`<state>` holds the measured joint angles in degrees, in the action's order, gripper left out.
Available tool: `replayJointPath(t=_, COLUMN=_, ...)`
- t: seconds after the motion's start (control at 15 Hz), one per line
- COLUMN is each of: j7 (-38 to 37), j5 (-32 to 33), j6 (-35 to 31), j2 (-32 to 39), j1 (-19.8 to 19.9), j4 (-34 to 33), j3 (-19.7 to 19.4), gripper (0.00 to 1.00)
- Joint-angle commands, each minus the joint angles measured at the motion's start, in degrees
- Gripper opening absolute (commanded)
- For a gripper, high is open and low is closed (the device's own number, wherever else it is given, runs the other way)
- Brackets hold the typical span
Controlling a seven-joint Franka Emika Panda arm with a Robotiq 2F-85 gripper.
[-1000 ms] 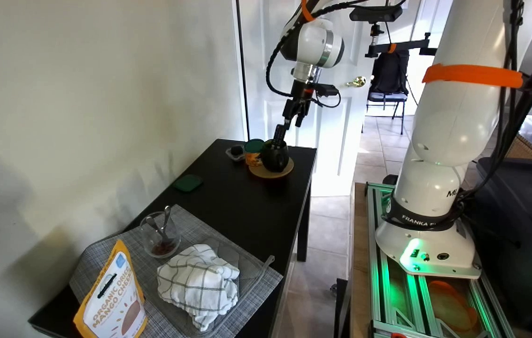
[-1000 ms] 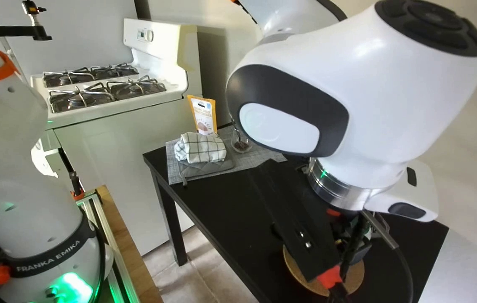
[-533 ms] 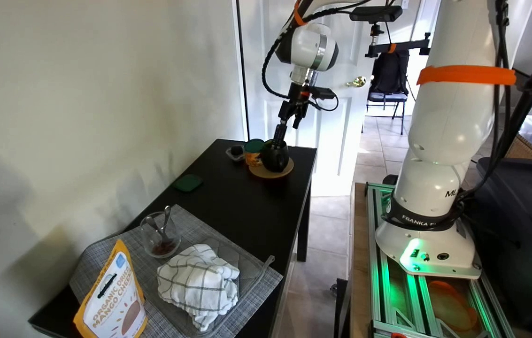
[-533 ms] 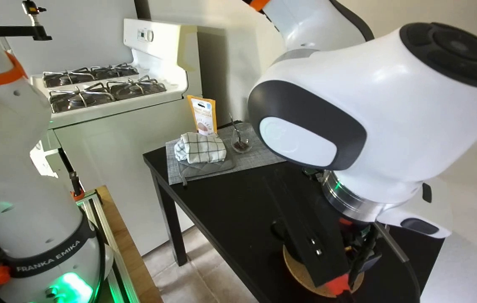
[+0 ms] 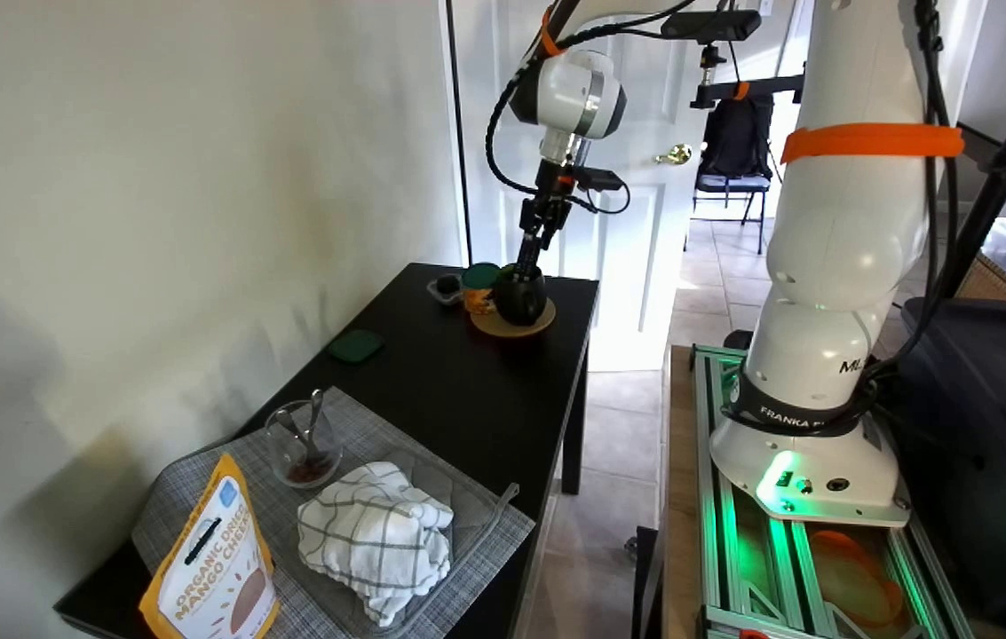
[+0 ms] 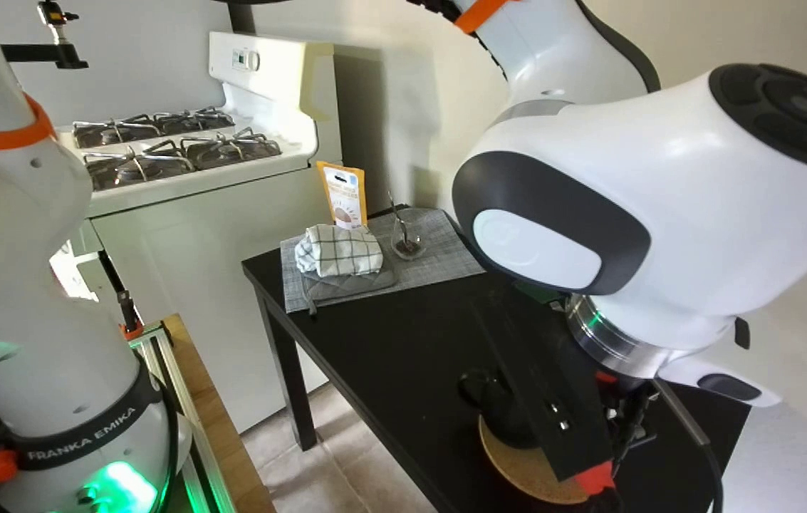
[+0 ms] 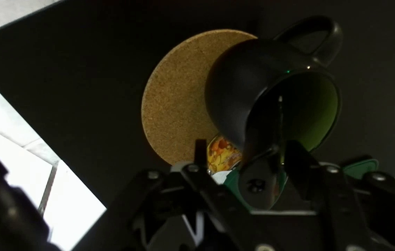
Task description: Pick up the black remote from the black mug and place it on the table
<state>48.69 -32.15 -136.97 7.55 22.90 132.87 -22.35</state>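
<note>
now claw [image 7: 247, 150]: nearer, spread astride black remote [image 7: 260, 177]; gripping likely next
black mug [image 7: 249, 80]: wrist view, remote toward seven o'clock

Counted by kind: one worktop [image 5: 458, 390]. Upper centre of an exterior view: one black mug [image 5: 520, 303], one black remote [image 5: 526, 257], one cork mat [image 5: 507, 329], one green-lidded jar [image 5: 479, 300], one small clear tub [image 5: 440, 294]. Left of centre: one flat green piece [image 5: 355, 346]. Lower left: one drinking glass [image 5: 285, 451], two metal utensils [image 5: 314, 413], one printed pouch [image 5: 223, 564], one checked cloth [image 5: 374, 532], one grey quilted pad [image 5: 470, 522], one grey placemat [image 5: 492, 552]. Upper right: one chair [image 5: 733, 185], one backpack [image 5: 738, 133]. Right side: one robot arm [image 5: 853, 213]. Upper left of an exterior view: one stove [image 6: 204, 235], four burners [image 6: 134, 168]. Bottom of the wrist view: one gripper [image 7: 248, 152].
</note>
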Motion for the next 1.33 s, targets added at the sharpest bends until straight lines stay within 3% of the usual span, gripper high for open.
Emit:
replayJointPath(t=0.0, j7=-0.3, j5=-1.2, j6=1.2, j2=1.7, j1=1.6, j4=-2.2, j3=1.8, gripper=0.3)
replayJointPath(t=0.13, j7=-0.2, j5=-1.4, j6=0.9, j2=1.9, j1=1.9, j4=-2.5, j3=2.5, gripper=0.15)
replayJointPath(t=0.27, j7=-0.4, j5=-1.1, j6=1.1, j2=1.4, j1=1.7, j4=-2.6, j3=2.9, gripper=0.07)
replayJointPath(t=0.47, j7=-3.4, j5=4.1, j6=0.3, j2=-2.8, j1=0.7, j4=-0.8, j3=2.6, gripper=0.07)
replayJointPath(t=0.8, j7=-18.4, j5=27.2, j6=0.9, j2=-11.7, j1=-0.3, j4=0.8, j3=1.0, gripper=0.07)
replayJointPath(t=0.93, j7=-21.9, j5=33.1, j6=2.3, j2=-15.4, j1=0.0, j4=0.6, j3=1.2, gripper=0.07)
replayJointPath(t=1.13, j7=-21.8, j5=33.3, j6=4.5, j2=-18.9, j1=-0.9, j4=-0.3, j3=1.3, gripper=0.07)
replayJointPath(t=1.27, j7=-21.2, j5=29.0, j6=5.1, j2=-19.8, j1=-2.7, j4=-0.2, j3=1.4, gripper=0.07)
